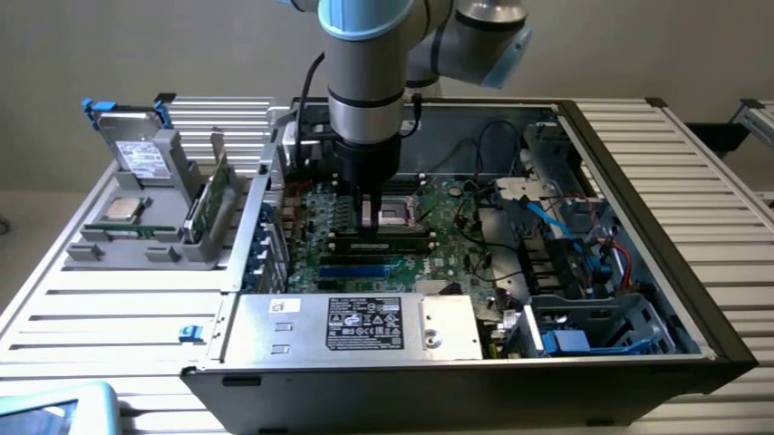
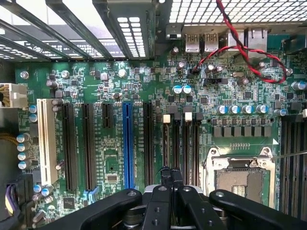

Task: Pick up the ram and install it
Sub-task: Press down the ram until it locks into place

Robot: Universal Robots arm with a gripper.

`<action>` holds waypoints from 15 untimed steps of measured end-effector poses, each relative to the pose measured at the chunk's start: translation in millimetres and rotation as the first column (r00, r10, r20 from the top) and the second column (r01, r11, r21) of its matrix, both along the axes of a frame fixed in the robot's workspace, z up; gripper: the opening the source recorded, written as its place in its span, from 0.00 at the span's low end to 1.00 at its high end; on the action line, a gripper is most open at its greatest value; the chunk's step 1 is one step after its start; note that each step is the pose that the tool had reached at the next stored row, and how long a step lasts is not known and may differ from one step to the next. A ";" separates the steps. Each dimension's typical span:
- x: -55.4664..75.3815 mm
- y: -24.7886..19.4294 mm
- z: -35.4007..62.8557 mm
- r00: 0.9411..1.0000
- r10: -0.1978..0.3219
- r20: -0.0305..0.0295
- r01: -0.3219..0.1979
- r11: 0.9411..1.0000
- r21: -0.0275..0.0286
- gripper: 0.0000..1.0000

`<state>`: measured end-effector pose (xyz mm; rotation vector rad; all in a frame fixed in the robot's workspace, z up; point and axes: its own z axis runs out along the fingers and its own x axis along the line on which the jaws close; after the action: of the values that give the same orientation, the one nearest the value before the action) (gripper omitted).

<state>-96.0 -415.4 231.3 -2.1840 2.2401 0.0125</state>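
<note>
On slatted table [image 1: 109, 308], open computer case [image 1: 653, 227], green motherboard [image 2: 144, 81]

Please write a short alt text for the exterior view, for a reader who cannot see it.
A robot arm reaches down into an open computer case, its shut gripper low over the motherboard beside the ram lying in its slot. A grey holder with spare parts stands outside the case, on the exterior view's left.
</note>
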 end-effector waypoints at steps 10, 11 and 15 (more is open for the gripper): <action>-0.5 0.4 -2.3 1.000 0.000 0.002 0.000 1.000 0.000 0.11; -0.4 0.3 2.5 1.000 0.000 0.001 0.000 1.000 -0.001 0.11; 5.7 0.1 19.8 1.000 0.000 0.000 0.000 1.000 -0.003 0.11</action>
<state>-90.3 -415.3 251.1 -2.1853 2.2416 0.0094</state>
